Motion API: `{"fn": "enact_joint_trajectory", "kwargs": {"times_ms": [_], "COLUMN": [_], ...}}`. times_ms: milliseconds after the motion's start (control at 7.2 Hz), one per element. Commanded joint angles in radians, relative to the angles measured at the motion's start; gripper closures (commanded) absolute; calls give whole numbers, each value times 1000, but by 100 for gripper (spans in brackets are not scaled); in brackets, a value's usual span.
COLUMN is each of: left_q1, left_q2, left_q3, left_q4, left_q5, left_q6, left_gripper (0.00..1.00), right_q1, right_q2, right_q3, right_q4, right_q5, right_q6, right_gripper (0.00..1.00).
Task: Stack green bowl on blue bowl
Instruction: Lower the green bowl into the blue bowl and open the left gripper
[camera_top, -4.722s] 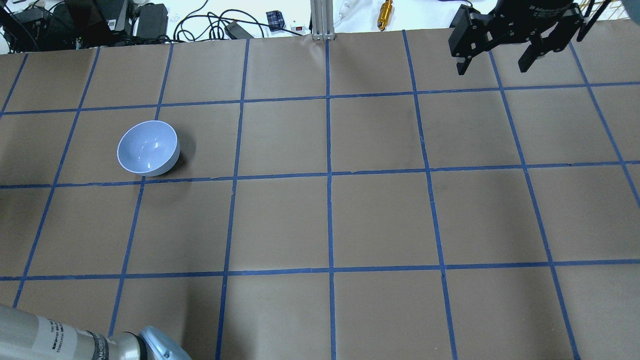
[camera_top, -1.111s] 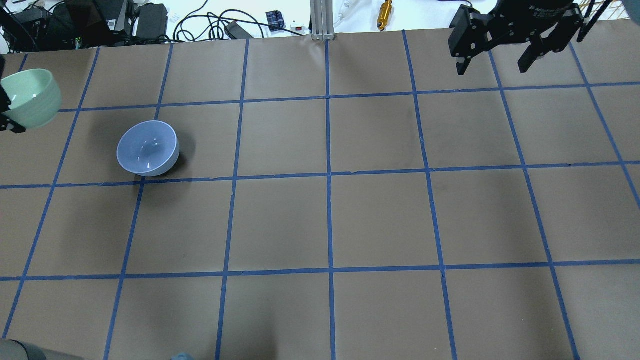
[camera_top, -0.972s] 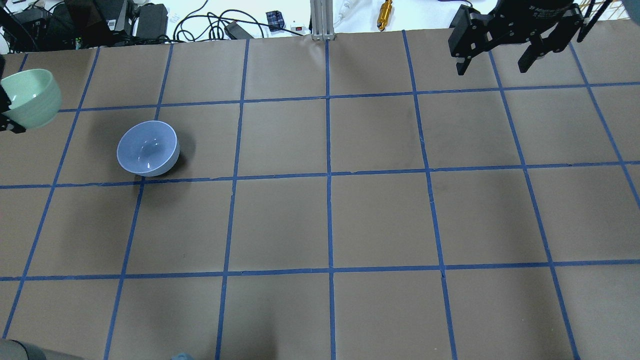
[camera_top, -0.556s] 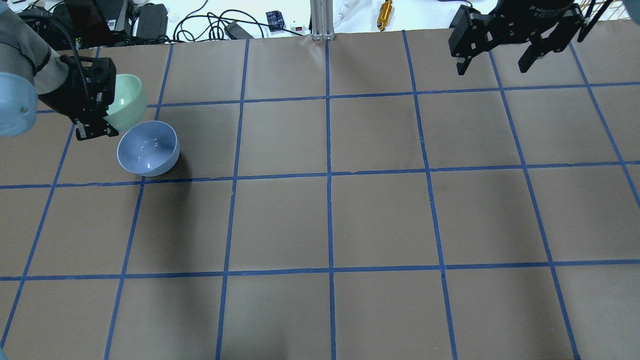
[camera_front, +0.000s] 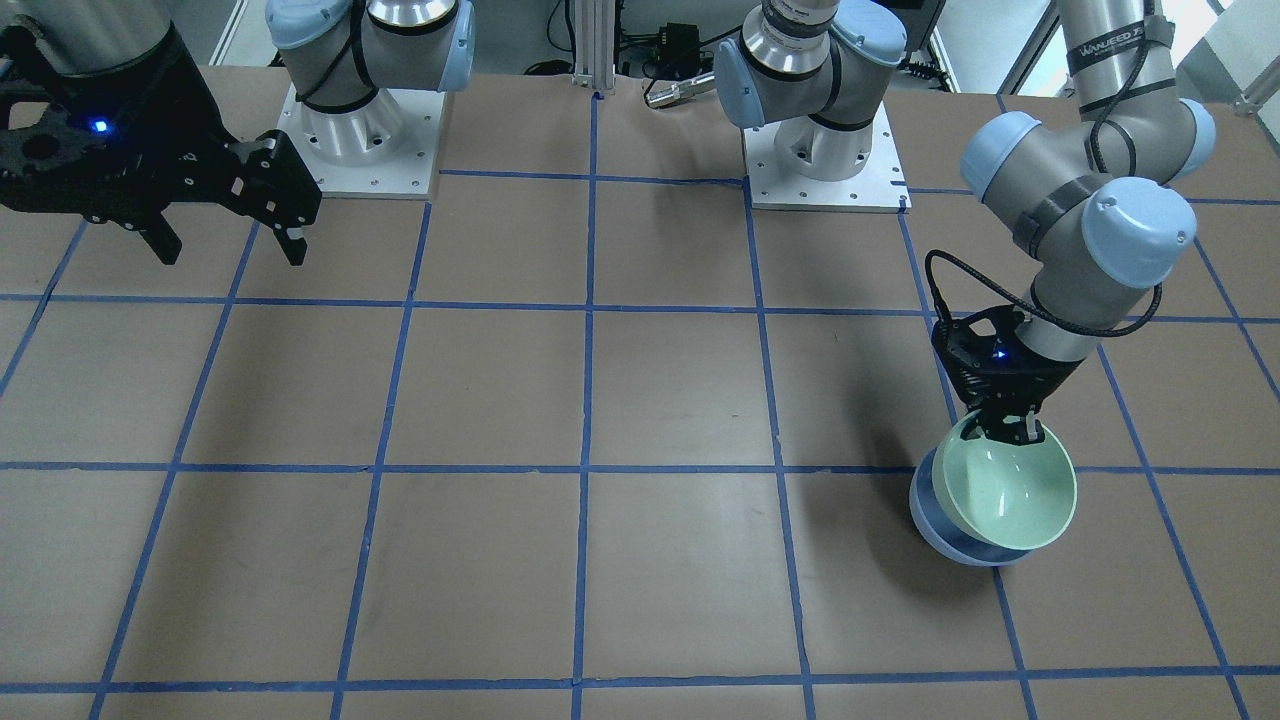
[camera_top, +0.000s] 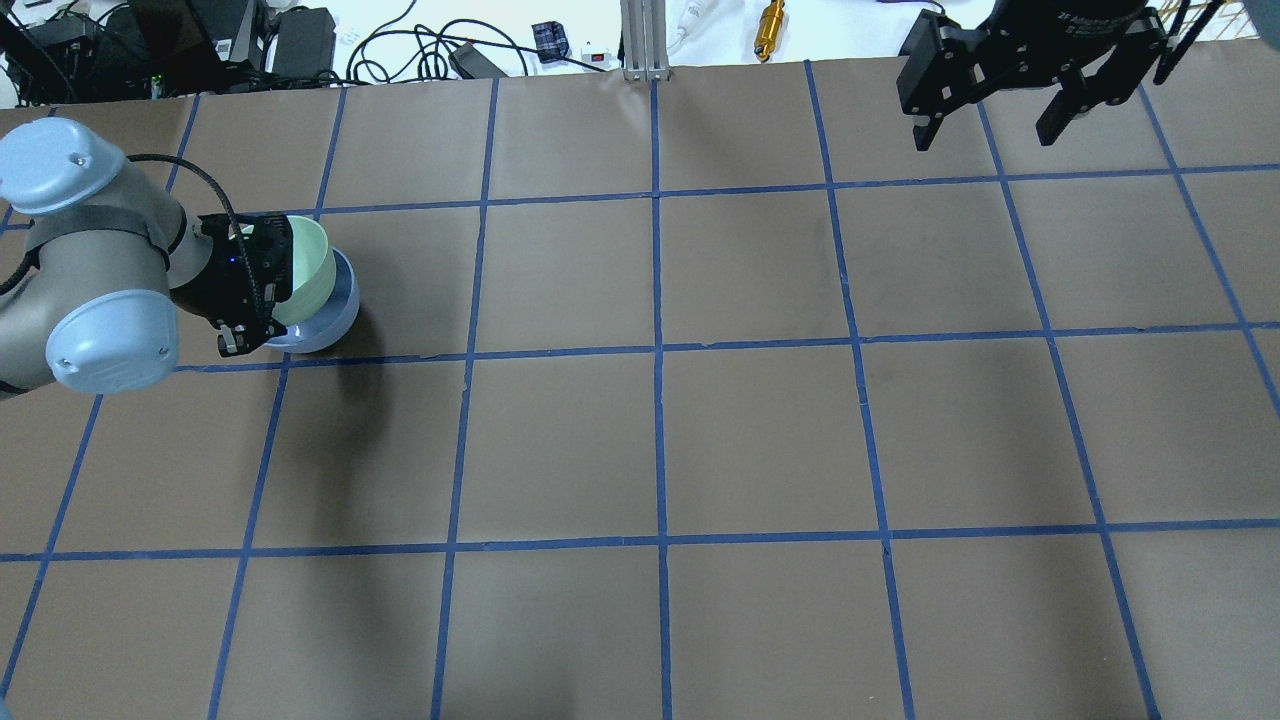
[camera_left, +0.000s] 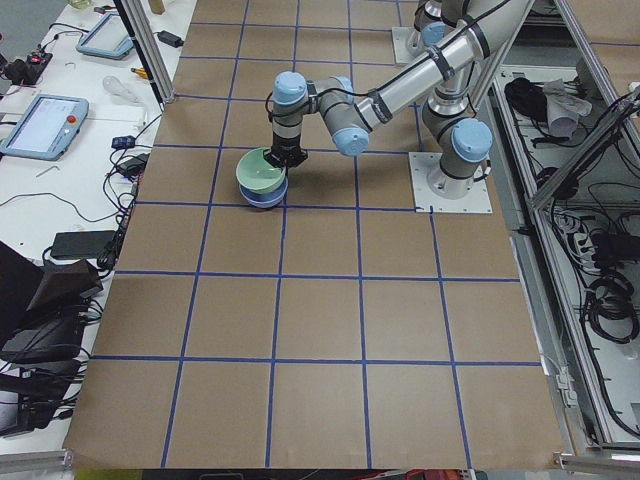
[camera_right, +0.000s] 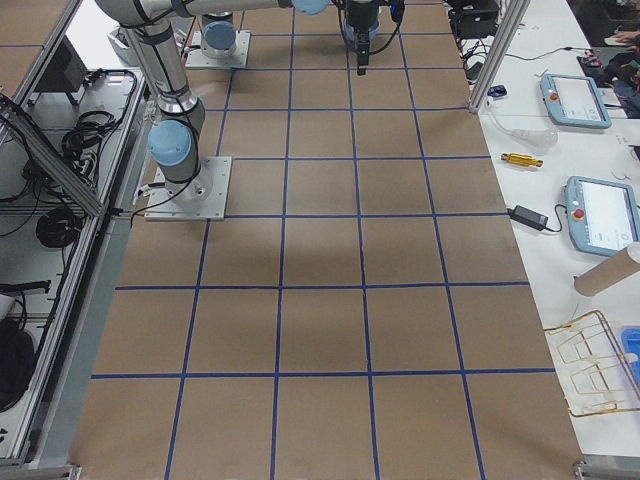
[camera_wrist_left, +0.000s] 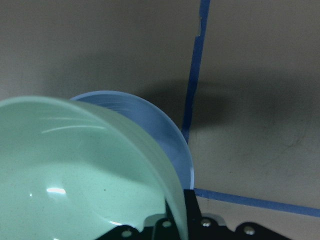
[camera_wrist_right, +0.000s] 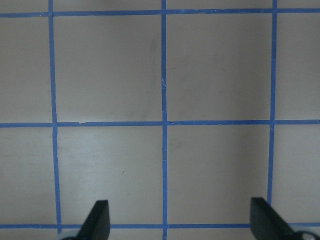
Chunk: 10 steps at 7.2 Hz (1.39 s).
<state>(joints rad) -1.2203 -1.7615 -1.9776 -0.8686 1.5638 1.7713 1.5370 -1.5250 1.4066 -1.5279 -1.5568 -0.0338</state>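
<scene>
The pale mint-green bowl (camera_front: 1010, 492) hangs tilted over the light blue bowl (camera_front: 940, 528), which stands on the table; whether they touch I cannot tell. My left gripper (camera_front: 1008, 434) is shut on the green bowl's rim nearest the robot. In the overhead view the green bowl (camera_top: 310, 268) covers most of the blue bowl (camera_top: 335, 315), with the left gripper (camera_top: 255, 300) at its left. In the left wrist view the green bowl (camera_wrist_left: 75, 175) fills the lower left, with the blue bowl (camera_wrist_left: 150, 130) behind. My right gripper (camera_top: 988, 118) is open and empty, high over the far right.
The table (camera_top: 660, 430) is brown paper with a blue tape grid. Cables, power bricks and a brass part (camera_top: 770, 25) lie beyond its far edge. The two arm bases (camera_front: 360, 110) stand on white plates at the robot's side.
My left arm has come in from the left with the green bowl and carried it over the blue bowl. The blue bowl and the right arm have not moved.
</scene>
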Motion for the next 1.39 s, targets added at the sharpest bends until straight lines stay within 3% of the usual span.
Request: {"fn": "enact_joint_trajectory", "kwargs": {"times_ms": [0,139,278,556,972,1250], "left_q1": [2,2,2,1,-16,-37], "left_q2": [-16,-16,-19,23,160,226], "left_q3": [3,17,31,84,375,431], "left_q4": [17,13,7,-82,-650,-754], "left_q5": [-2,-4,-2,-2,-7,-91], "left_q6": [-6,-9,-15,-76,-321,-578], "left_gripper": [100,28,0,0,0,0], "right_q1": [0,0,0,0,0,0], "right_q2": [0,0,0,0,0,-1], "right_q3": [0,0,0,0,0,0], "right_q4": [0,0,0,0,0,0], "right_q5": [0,0,0,0,0,0], "right_q6": [0,0,0,0,0,0], "right_gripper": [0,0,0,0,0,0]}}
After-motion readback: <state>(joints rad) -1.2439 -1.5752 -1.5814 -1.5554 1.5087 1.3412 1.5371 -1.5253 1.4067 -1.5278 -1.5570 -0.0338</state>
